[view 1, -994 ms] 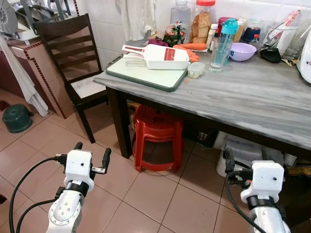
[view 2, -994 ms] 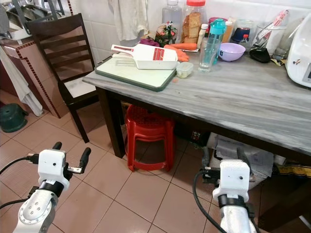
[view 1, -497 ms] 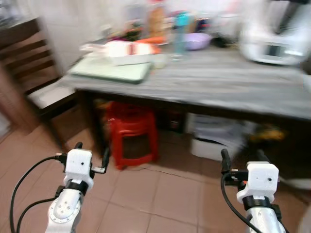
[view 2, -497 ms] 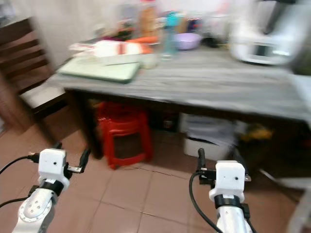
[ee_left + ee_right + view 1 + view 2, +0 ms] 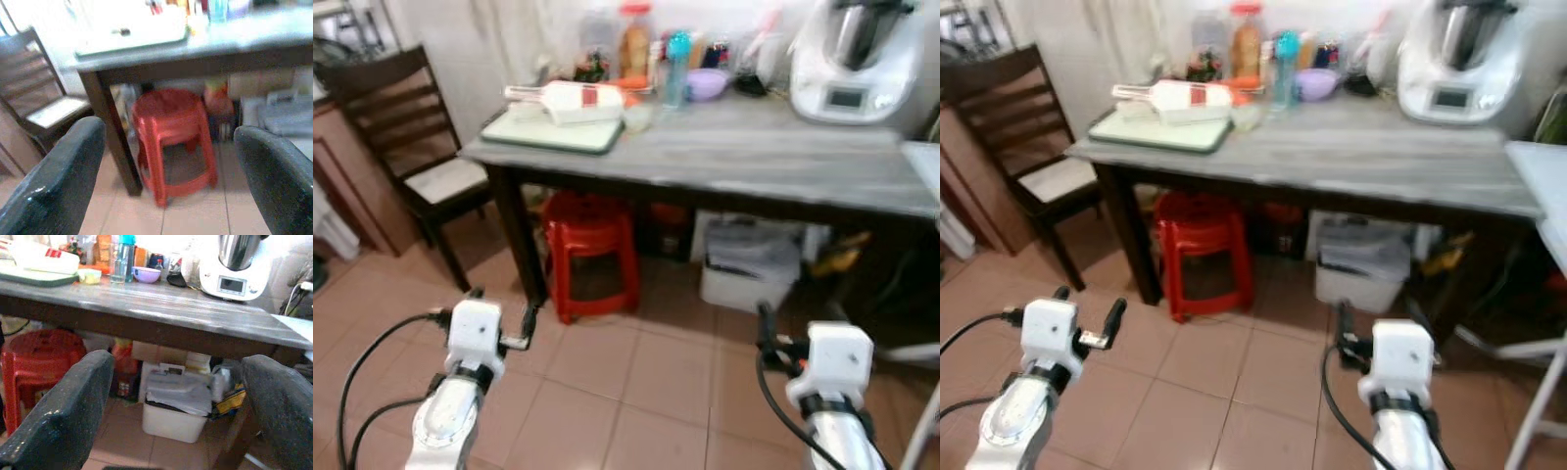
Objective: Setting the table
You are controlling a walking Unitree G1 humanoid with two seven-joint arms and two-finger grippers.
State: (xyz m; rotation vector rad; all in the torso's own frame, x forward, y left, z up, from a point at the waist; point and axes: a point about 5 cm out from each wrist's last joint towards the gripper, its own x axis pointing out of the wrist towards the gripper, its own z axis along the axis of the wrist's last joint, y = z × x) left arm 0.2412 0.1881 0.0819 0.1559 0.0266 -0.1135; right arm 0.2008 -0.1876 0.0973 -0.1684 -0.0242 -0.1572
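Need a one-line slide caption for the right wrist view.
Open right gripper faces grey table, red stool beneath.

Home kitchen: tiled floor (image 5: 636, 392), cluttered table (image 5: 754, 162), food processor (image 5: 857, 59).
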